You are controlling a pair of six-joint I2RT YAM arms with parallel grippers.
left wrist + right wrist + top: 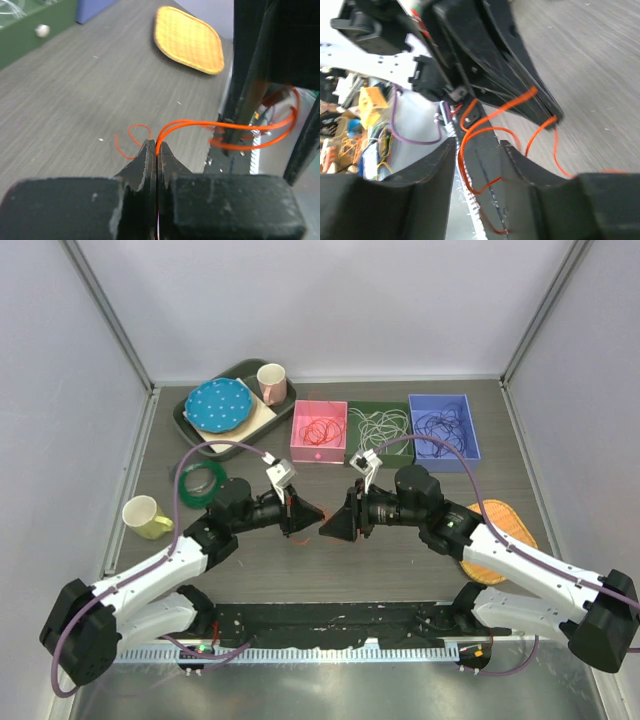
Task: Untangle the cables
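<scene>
One orange cable (190, 121), pinched in closed left tool (156, 146), right tool (477, 150) parted

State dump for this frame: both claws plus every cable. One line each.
left claw, shut on orange cable
right claw, open, orange cable loops through its gap, unclamped
red cable, coiled inside pink box
white cables, piled inside green box
dark blue cables, piled inside blue box
green tape roll, loose on table
</scene>
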